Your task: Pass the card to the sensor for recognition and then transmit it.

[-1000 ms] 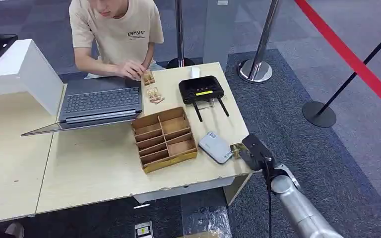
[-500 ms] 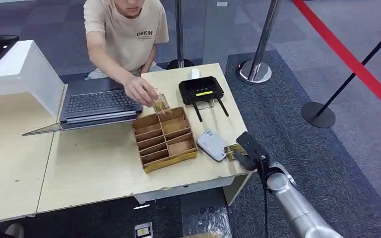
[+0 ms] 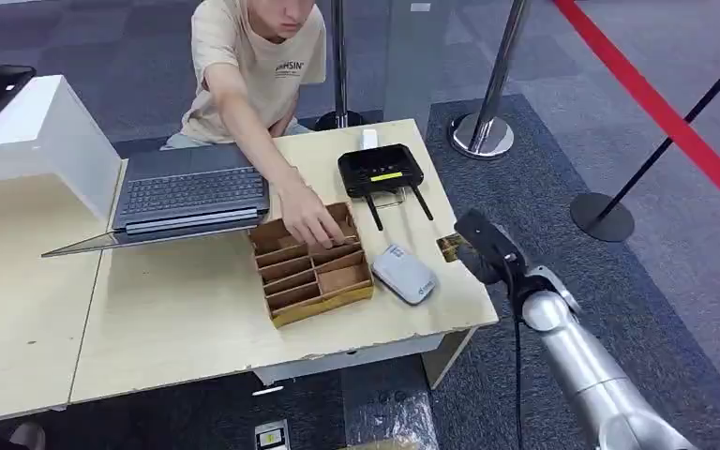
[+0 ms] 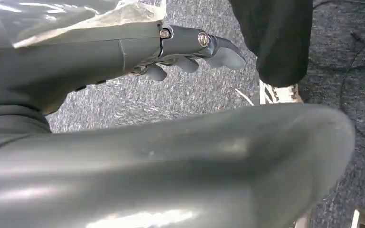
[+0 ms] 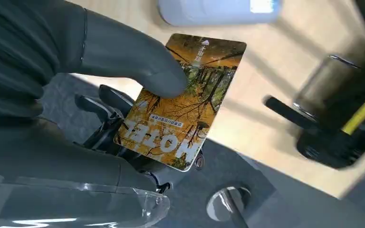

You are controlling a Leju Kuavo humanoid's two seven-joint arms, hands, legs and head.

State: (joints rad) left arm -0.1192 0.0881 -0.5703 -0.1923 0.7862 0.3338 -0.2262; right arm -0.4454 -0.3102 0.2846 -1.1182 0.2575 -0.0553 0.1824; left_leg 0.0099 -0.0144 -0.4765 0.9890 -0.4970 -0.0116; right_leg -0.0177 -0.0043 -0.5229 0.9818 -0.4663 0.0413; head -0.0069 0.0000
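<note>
We see a pale wooden table [image 3: 197,319] with an open grey laptop [image 3: 183,202] on it, and a person in a beige T-shirt [image 3: 262,70] leaning over it with a hand in a brown cardboard tray of compartments [image 3: 311,267]. Just right of the tray lies a small white rounded reader [image 3: 404,275], which we take to be the sensor; behind it sits a black box with two antennas [image 3: 382,171].

Our right hand [image 3: 484,246] hangs over the table's right edge, just beyond the white reader. It pinches the orange autumn-forest card [image 5: 183,102] between the thick thumb and the darker fingers beneath, face up; the card is in the air, near the reader but apart from it.

Our left hand [image 4: 190,50] hangs low over grey carpet with its fingers loosely curled and nothing in them; how far they close we cannot tell.

We judge the card already picked up. Whether the reader has recognised it cannot be told from here, and the handing-on is not yet done
</note>
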